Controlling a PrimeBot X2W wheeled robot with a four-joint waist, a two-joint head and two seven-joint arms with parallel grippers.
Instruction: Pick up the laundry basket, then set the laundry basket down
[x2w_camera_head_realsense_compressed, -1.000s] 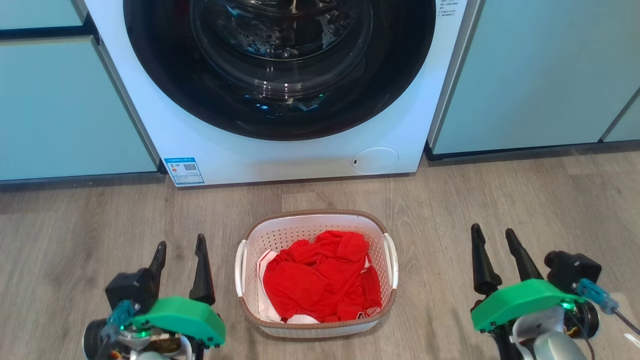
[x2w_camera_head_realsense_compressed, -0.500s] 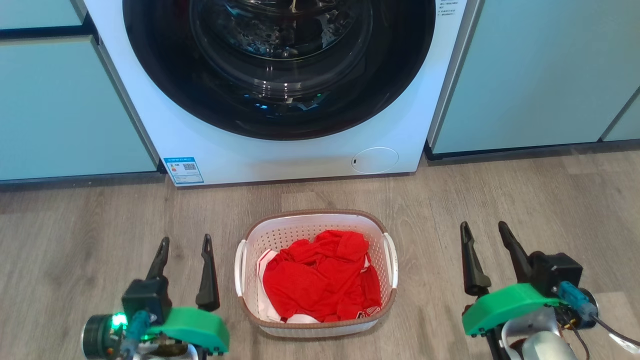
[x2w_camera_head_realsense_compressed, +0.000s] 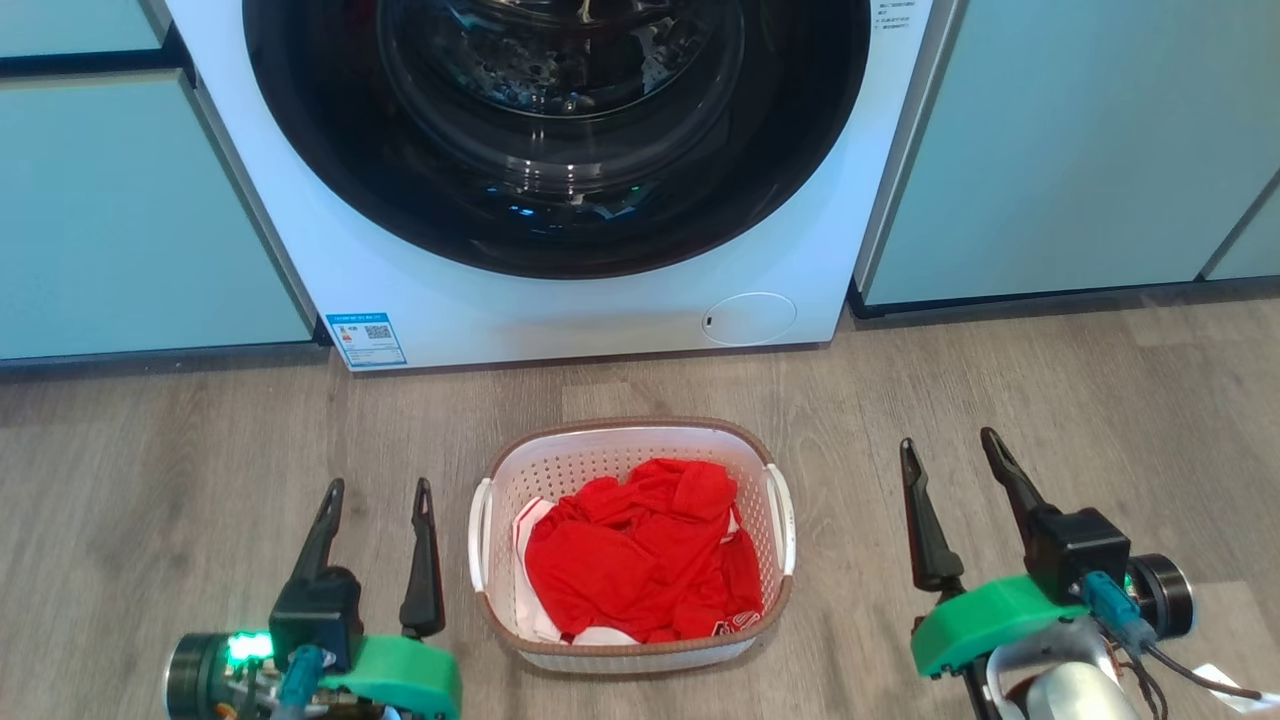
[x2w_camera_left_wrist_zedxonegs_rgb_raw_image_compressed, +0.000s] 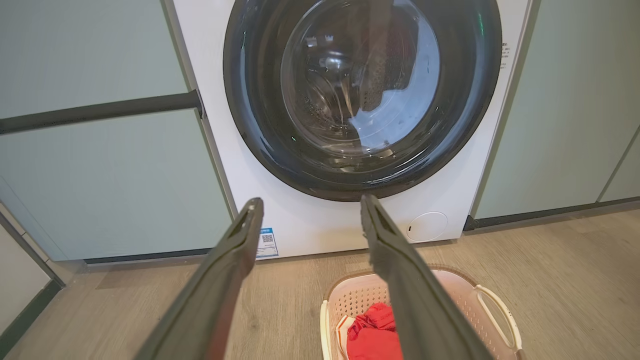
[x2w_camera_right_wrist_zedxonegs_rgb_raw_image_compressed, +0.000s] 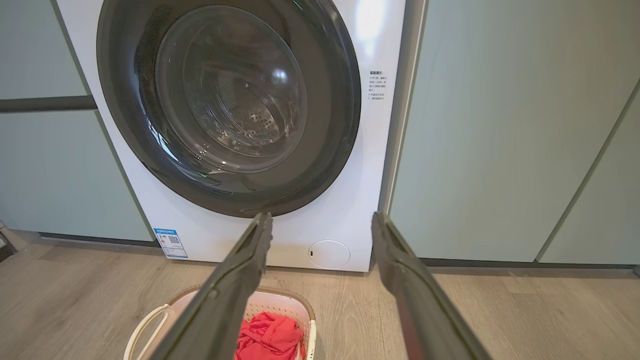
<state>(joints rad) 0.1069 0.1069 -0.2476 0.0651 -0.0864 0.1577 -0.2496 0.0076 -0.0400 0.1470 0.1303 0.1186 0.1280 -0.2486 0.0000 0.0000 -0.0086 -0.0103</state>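
The laundry basket (x2w_camera_head_realsense_compressed: 570, 470), white with perforated walls, a brown rim and white side handles, stands on the wood floor before the washer. Red clothes (x2w_camera_head_realsense_compressed: 640, 550) lie in it. My left gripper (x2w_camera_head_realsense_compressed: 377, 489) is open just left of the basket's left handle (x2w_camera_head_realsense_compressed: 480, 535), apart from it. Well off the right handle (x2w_camera_head_realsense_compressed: 782, 520), my right gripper (x2w_camera_head_realsense_compressed: 948, 448) stands open too. Both point toward the washer, with nothing between their fingers. The left wrist view has the basket (x2w_camera_left_wrist_zedxonegs_rgb_raw_image_compressed: 470, 295) at bottom right behind one finger (x2w_camera_left_wrist_zedxonegs_rgb_raw_image_compressed: 400, 270); in the right wrist view the basket (x2w_camera_right_wrist_zedxonegs_rgb_raw_image_compressed: 160, 315) is at bottom left.
A white front-loading washer (x2w_camera_head_realsense_compressed: 560, 310) with a dark round glass door (x2w_camera_head_realsense_compressed: 560, 130) stands right behind the basket. Pale green cabinet fronts (x2w_camera_head_realsense_compressed: 1060, 150) flank it on both sides. Bare wood floor (x2w_camera_head_realsense_compressed: 150, 470) lies to the left and right of the basket.
Both grippers have rolled at the wrist, nearly in place. The left one has closed in beside the basket's left handle; the right one has shifted left. The basket has stayed put.
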